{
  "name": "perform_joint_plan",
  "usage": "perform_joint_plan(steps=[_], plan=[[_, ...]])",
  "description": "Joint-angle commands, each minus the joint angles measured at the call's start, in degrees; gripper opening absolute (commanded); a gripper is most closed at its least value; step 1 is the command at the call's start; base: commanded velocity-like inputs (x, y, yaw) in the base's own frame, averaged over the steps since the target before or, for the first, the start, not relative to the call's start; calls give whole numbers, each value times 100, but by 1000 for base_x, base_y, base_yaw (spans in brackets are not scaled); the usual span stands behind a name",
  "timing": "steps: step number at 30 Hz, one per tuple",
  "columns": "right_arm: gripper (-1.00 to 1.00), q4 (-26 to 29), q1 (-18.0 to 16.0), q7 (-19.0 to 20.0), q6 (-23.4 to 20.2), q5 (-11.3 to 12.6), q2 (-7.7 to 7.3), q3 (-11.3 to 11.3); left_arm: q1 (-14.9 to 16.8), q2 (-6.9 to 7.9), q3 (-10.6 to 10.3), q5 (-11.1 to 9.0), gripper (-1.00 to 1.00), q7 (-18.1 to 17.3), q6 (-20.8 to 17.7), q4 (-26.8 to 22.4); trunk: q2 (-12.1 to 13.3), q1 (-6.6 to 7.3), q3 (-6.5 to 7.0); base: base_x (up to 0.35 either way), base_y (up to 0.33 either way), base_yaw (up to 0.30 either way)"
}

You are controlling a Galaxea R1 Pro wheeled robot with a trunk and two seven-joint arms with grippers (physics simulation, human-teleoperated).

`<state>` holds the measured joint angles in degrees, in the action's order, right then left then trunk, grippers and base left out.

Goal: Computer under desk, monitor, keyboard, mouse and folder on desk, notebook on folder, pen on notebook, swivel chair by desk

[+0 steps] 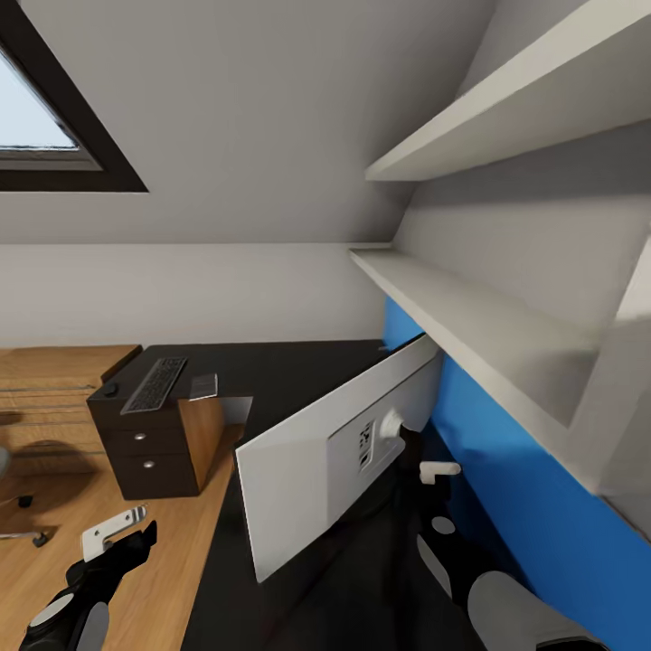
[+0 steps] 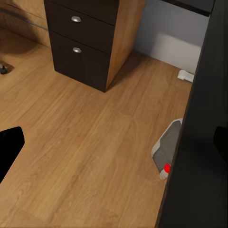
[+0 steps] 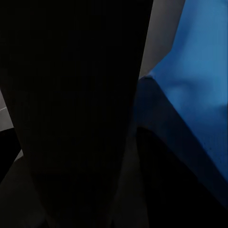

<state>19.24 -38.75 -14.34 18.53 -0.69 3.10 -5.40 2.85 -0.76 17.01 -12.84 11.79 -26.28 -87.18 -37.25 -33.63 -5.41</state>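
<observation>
Head view: the monitor (image 1: 334,452) hangs slantwise over the counter (image 1: 271,362), back toward the nearer right tool (image 1: 440,469), which holds it.

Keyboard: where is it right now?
Head view, left side: the keyboard lies on the desk above the drawer unit, beside a small grey notebook.

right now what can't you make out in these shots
- Monitor screen: head view shows its grey back.
- Right gripper's jaw gap: right wrist view is dark, close to the monitor.
- Computer: left wrist view, the black desk edge covers most of it.
- Swivel chair: cut off by the head view's edge.
- Left gripper: jaw gap unclear in the head view.
</observation>
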Motion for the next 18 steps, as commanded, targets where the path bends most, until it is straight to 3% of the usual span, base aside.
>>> perform_joint_plan(steps=[1, 8, 18], plan=[[-100, 8, -10, -56, 11, -28, -3, -49, 5, -3, 4, -61, 100, 34, -26, -9, -10, -5, -9, 319, -120, 0], [-100, 8, -10, -52, 17, -28, -3, -49, 5, -3, 4, -61, 100, 34, -22, -10, -10, -5, -9, 285, -124, 0], [-100, 10, -10, -52, 11, -28, -3, -50, 5, -3, 4, -61, 100, 34, -19, -15, -10, -5, -9, 39, -21, 0]])
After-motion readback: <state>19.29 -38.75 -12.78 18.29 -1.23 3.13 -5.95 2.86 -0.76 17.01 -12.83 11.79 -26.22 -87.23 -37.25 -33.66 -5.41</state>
